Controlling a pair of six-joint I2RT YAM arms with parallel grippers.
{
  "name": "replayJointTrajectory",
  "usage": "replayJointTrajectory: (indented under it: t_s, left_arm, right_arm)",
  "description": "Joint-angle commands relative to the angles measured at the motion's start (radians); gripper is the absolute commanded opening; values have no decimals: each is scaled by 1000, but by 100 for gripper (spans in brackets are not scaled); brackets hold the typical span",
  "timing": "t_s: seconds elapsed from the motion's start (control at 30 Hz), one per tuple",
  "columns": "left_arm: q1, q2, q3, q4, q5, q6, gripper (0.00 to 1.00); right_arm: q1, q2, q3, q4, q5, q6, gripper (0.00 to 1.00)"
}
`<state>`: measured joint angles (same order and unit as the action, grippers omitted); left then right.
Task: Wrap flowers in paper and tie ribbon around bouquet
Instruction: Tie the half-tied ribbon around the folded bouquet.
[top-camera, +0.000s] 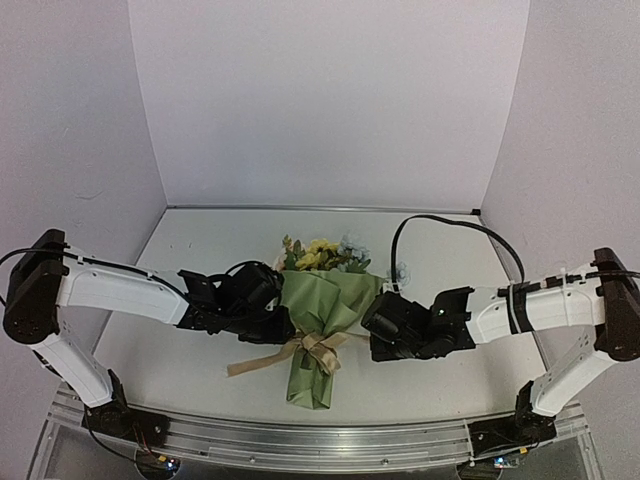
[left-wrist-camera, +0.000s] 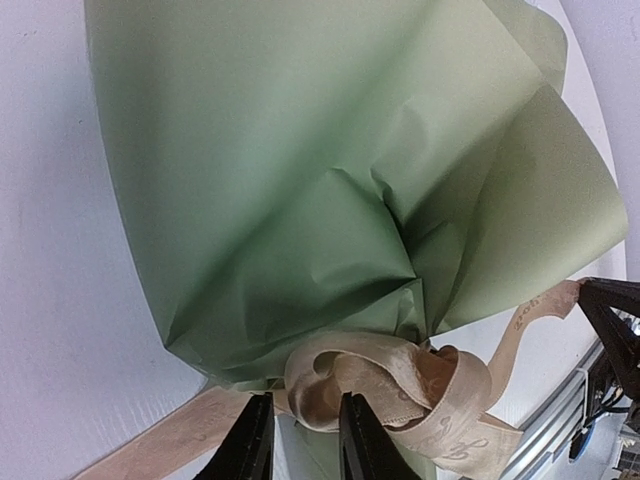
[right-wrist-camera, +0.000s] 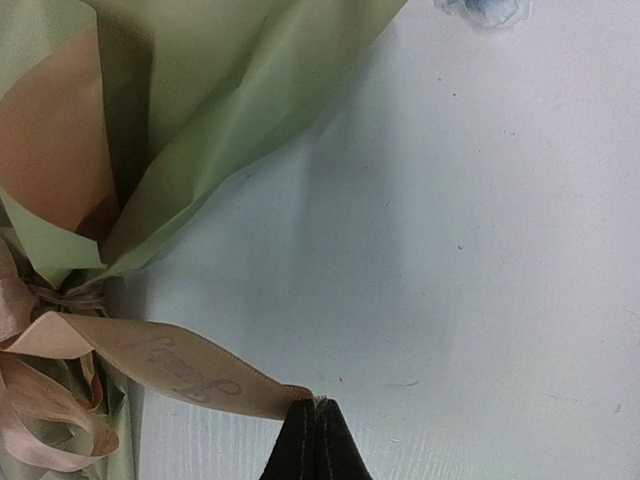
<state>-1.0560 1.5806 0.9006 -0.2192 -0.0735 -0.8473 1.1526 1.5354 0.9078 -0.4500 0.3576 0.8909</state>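
The bouquet lies in the middle of the table, its flowers (top-camera: 318, 253) pointing away and the olive-green paper (top-camera: 325, 305) wrapped around them in a cone. The tan ribbon (top-camera: 318, 349) is tied round the narrow part of the cone. My left gripper (top-camera: 285, 326) is at the knot from the left, open. Its fingertips (left-wrist-camera: 252, 430) stand apart, with a ribbon loop (left-wrist-camera: 400, 375) lying at and just ahead of them, below the paper (left-wrist-camera: 300, 180). My right gripper (right-wrist-camera: 318, 408) is shut on the end of a ribbon tail (right-wrist-camera: 170, 365), held out to the right of the paper (right-wrist-camera: 230, 90).
A loose pale blue bloom (right-wrist-camera: 485, 8) lies on the white table (top-camera: 200, 250) to the right of the bouquet. Another ribbon tail (top-camera: 255, 364) trails left toward the near edge. Grey walls close in three sides, and a metal rail (top-camera: 320, 440) runs along the front.
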Motion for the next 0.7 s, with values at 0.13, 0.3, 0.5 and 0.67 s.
replayJointTrajectory:
  t_s: [0.13,0.3,0.5,0.67]
  left_arm:
    - [-2,29,54,38,12,-4,5]
    - [-6,-4,47,6,-34,12,0]
    - [-11,-11,50,4,-34,49,0]
    - [-27,24,73,9,-25,76,0]
  right_arm:
    - [1,12,19,-14,24,-5,0]
    - [-19,27,13,-15,12,-15,0]
    - [-53,50,25,-15,1,-37,0]
    - [-56,54,63,-6,-48,-95,3]
